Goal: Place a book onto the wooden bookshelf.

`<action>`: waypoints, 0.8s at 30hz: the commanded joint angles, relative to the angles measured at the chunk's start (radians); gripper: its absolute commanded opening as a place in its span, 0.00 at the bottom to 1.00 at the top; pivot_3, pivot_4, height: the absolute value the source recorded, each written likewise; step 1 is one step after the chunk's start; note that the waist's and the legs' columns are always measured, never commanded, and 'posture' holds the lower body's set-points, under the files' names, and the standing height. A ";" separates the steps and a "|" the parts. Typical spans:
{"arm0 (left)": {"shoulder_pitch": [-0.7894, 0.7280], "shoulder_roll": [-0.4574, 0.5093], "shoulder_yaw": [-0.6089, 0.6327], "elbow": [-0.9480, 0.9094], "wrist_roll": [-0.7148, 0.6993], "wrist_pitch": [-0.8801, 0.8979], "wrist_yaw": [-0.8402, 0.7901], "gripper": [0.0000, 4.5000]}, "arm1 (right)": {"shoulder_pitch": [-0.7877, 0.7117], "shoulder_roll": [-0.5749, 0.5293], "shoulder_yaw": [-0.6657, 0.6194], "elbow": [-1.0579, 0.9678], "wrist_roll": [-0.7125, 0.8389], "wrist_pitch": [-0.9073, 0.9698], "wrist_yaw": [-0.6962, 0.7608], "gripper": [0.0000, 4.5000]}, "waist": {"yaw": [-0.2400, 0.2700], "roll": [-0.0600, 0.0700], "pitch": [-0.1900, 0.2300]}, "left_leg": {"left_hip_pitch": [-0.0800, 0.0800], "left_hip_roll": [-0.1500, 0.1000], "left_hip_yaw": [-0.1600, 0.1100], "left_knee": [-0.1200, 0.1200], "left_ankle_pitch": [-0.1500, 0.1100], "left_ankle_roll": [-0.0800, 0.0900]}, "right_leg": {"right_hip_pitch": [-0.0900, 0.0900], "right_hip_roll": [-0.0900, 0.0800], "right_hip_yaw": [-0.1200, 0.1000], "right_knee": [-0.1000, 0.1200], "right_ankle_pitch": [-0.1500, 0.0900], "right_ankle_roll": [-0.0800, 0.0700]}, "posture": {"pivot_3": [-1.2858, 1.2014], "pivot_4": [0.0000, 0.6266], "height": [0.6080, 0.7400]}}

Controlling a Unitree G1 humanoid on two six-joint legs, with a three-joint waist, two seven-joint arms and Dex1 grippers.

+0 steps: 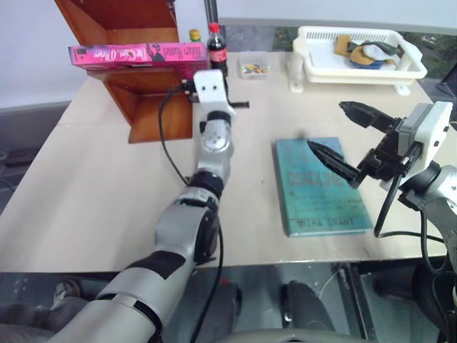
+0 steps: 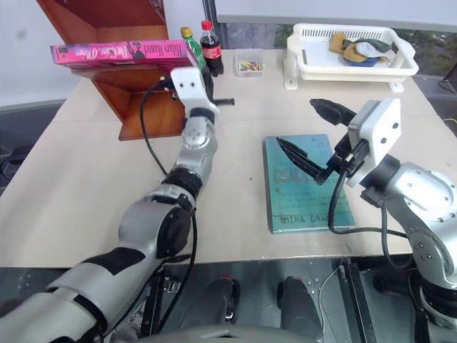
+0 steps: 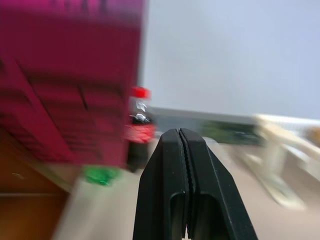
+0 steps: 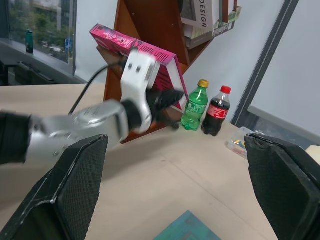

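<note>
Pink paperback lying flat on the shelf board of the wooden bookshelf, spine outward, with one end overhanging the board on the side toward the bottles. By the pictures, the placement itself appears done: the book rests on the shelf and neither end effector holds it.

Left end effector, fingers pressed together and empty, sits just beside the end of the book nearest the bottles; whether its fingertips touch the cover cannot be told. In its own wrist view the closed fingers point past the book's edge toward the cola bottle. Judged from this, what remains is at most a nudge to seat the overhanging book more squarely, then drawing the arm clear of the bookshelf.

Right end effector, fingers spread wide and holding nothing, hangs well apart from the bookshelf, above the teal-green book that lies flat on the tabletop. That book is not the task's object and need not be moved.

Beside the bookshelf, on its side toward the right arm, stand a green bottle and the cola bottle, close to the left arm's path out. Farther along the tabletop from the bookshelf are a small clear box and a white basket.
</note>
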 commanded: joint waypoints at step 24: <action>1.077 0.685 0.302 -1.251 -0.612 0.873 -0.860 0.99 | 0.453 -0.114 -0.316 0.050 -0.034 -0.083 0.267 1.00 | 0.001 0.002 0.000 | 0.004 0.005 0.000 0.000 -0.003 0.004 | 0.003 0.001 0.001 0.000 0.000 -0.001 | 0.52 0.24 1.00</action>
